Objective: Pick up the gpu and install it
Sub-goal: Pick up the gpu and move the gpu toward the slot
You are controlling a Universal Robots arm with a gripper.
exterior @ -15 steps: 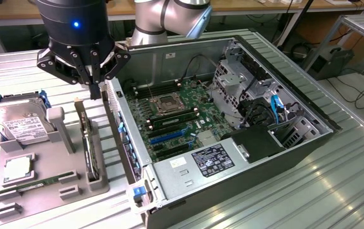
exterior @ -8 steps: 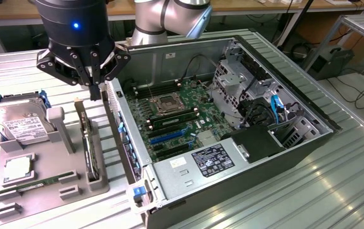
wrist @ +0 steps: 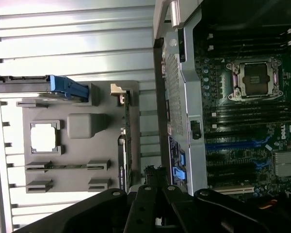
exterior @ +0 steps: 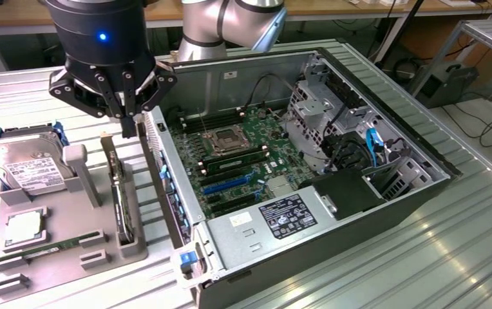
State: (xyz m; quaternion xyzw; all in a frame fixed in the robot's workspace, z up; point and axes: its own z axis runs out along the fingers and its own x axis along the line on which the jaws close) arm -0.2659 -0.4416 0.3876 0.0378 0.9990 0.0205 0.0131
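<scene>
The gpu stands on its long edge in a slot of the grey holder tray, its silver bracket at the far end. My gripper hangs high up, between the card and the side wall of the open computer case. Its fingers are shut together with nothing between them, and they do not touch the card. In the wrist view the gpu appears as a thin dark strip on the tray, a little to one side of my gripper.
The tray also carries a hard drive in a blue caddy, a CPU and a RAM stick. Inside the case lie the motherboard with blue expansion slots, a drive cage and the power supply.
</scene>
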